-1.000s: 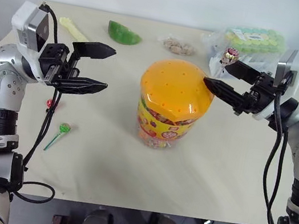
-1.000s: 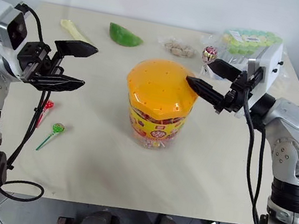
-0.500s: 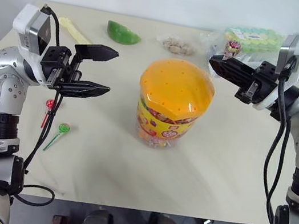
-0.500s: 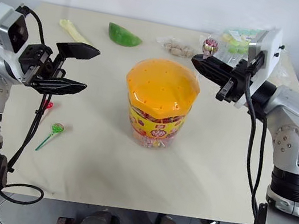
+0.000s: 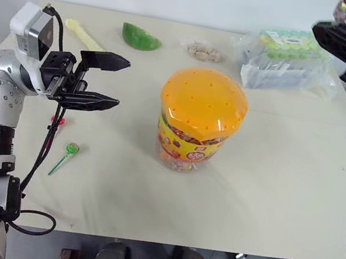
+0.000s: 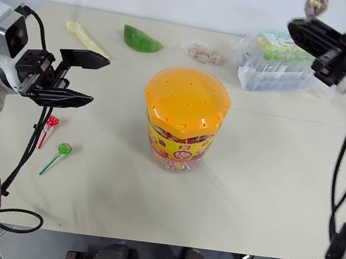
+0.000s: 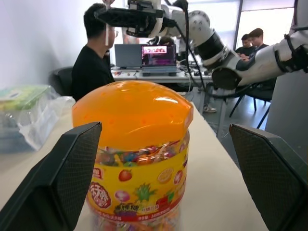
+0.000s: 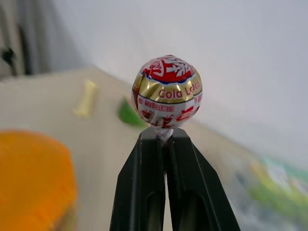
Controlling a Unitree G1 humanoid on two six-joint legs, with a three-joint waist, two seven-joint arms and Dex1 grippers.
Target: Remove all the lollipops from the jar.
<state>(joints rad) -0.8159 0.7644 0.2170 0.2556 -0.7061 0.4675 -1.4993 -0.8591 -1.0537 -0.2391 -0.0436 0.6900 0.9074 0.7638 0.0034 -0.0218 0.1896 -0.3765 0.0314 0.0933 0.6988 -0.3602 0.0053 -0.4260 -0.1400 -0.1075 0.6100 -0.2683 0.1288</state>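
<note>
The right gripper [image 8: 166,139] had clenched its fingers on the red-gold lollipop [image 8: 167,91] and swung clear of the jar [image 5: 200,121]; only setting it down remained. The left gripper [image 5: 104,80] stayed spread, empty.

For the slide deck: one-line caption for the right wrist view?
Right gripper shut on a red-gold lollipop, raised above the table.

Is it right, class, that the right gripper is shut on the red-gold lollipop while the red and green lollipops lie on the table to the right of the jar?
Not quite. The red lollipop and the green lollipop lie to the left of the jar, below the open left gripper, as the right eye view shows. The rest holds: the right gripper is shut on the red-gold lollipop, as the right wrist view shows.
</note>
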